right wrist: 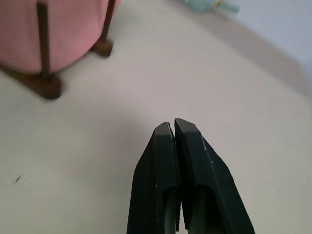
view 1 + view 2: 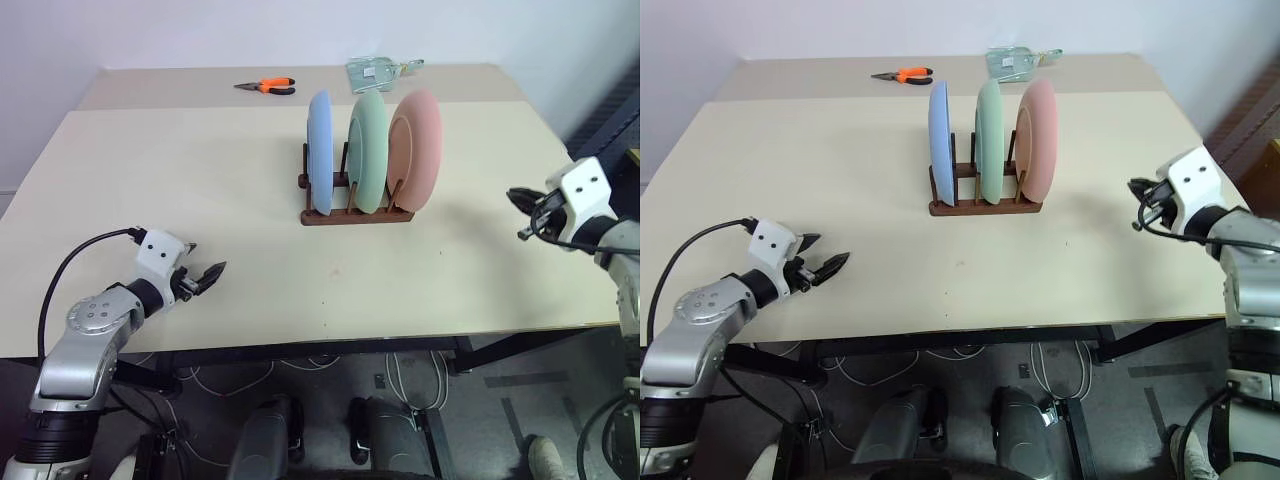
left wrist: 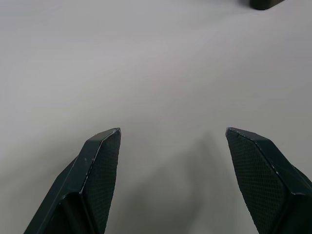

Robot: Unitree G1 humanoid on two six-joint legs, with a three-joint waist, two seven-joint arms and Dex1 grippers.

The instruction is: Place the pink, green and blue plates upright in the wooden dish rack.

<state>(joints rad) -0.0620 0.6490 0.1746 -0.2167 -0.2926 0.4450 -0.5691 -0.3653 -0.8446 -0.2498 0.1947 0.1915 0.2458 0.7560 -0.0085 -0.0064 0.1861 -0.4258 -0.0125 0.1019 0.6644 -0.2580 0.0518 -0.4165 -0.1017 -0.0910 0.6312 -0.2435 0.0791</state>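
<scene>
Three plates stand upright side by side in the wooden dish rack [image 2: 357, 214] at the table's middle: the blue plate [image 2: 320, 150] on the left, the green plate [image 2: 368, 150] in the middle, the pink plate [image 2: 417, 147] on the right. The pink plate [image 1: 63, 29] and a rack peg also show in the right wrist view. My left gripper [image 2: 203, 275] hovers over the table's near left part, open and holding nothing, far from the rack. My right gripper [image 2: 516, 197] is at the table's right side, shut and empty, apart from the pink plate.
Orange-handled pliers [image 2: 268, 86] lie at the table's far edge, left of centre. A pale green clear-wrapped item [image 2: 378, 70] lies at the far edge behind the rack. The table's front edge [image 2: 330, 340] runs on the near side of my left gripper.
</scene>
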